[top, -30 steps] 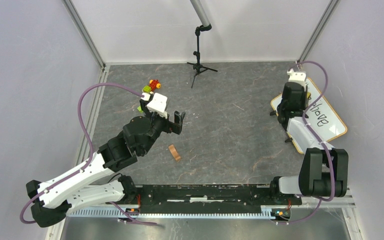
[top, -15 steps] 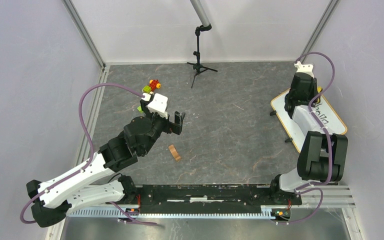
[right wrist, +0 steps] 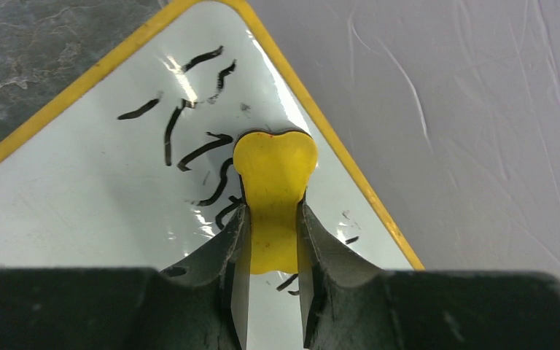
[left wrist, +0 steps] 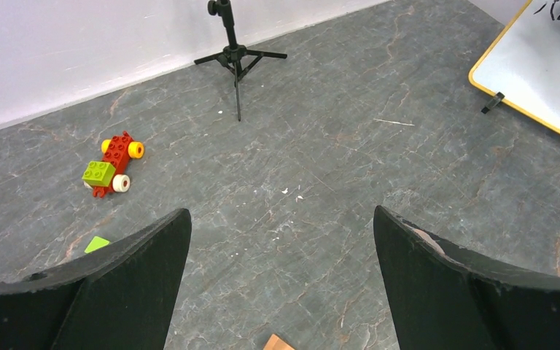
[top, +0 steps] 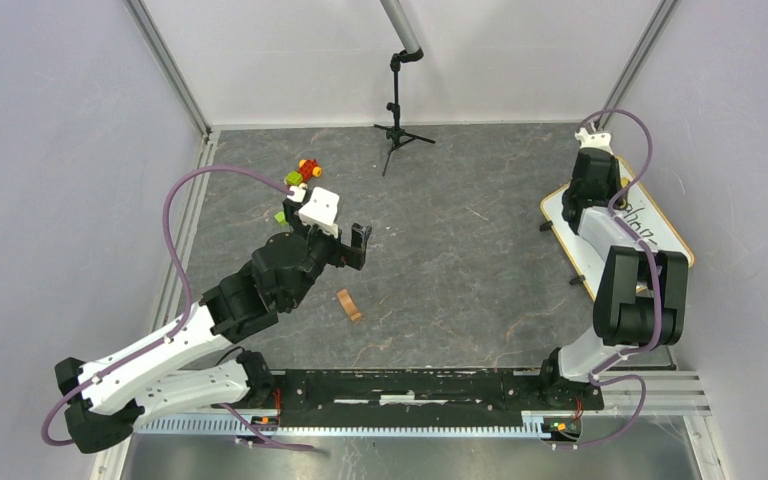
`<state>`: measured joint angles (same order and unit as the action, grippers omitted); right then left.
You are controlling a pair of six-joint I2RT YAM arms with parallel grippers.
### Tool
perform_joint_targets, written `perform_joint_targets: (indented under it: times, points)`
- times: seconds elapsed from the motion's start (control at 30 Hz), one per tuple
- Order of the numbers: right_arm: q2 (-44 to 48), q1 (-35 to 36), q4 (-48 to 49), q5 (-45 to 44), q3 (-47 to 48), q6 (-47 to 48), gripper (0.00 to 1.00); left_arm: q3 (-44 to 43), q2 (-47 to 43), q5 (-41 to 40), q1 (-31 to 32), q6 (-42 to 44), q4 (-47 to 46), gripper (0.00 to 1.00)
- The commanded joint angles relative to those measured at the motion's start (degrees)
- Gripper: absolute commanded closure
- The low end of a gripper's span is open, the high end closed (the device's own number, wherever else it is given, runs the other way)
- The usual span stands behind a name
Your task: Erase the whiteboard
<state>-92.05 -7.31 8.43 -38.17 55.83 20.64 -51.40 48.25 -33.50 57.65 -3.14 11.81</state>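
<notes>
The whiteboard [top: 665, 245] lies at the far right, white with a yellow-tan frame, and also shows in the left wrist view [left wrist: 547, 73]. Dark handwriting [right wrist: 189, 124] remains on the board [right wrist: 80, 189] near its far corner. My right gripper [top: 600, 190] is over that end of the board. In the right wrist view it [right wrist: 272, 211] is shut on a yellow eraser [right wrist: 273, 175], whose head rests on the strokes. My left gripper [top: 355, 245] is open and empty above the floor at middle left, its jaws wide apart [left wrist: 281, 211].
A red and green brick toy car [top: 305, 170] [left wrist: 113, 164] and a green piece [left wrist: 96, 244] lie at the back left. A tan wooden block [top: 348, 305] lies below my left gripper. A black tripod [top: 397, 120] stands at the back. A wall runs close along the whiteboard's right side.
My right gripper has moved with the eraser up the board toward its far corner. Less handwriting shows on the middle of the board. The left arm has barely moved.
</notes>
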Motion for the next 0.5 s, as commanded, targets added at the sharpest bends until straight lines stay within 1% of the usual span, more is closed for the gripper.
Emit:
perform_joint_targets:
  times: [0.0,0.07,0.1,0.17,0.27,0.47]
  points:
    - [-4.7,5.2,-0.3,1.8,1.2,1.6,0.79,-0.1,0.2,-1.7,0.3,3.0,-2.9,0.00]
    - [-5.8,6.9,-0.3,1.4,1.6,2.0,0.79,-0.1,0.4,-1.6,0.4,3.0,-2.9,0.00]
    - [-6.1,8.9,-0.4,1.8,1.8,1.8,0.79,-0.1,0.3,-1.6,0.4,3.0,-2.9,0.00]
    - [-6.1,10.0,-0.7,3.2,2.3,1.2,0.79,-0.1,0.4,-1.6,0.3,3.0,-2.9,0.00]
    - [-4.6,10.1,-1.4,3.9,3.5,-0.3,0.79,0.0,0.3,-1.6,0.3,3.0,-2.9,0.00]
    - [-1.5,8.0,-2.8,0.6,7.7,1.2,0.79,-0.1,-0.1,-1.2,0.4,3.0,-2.9,0.00]
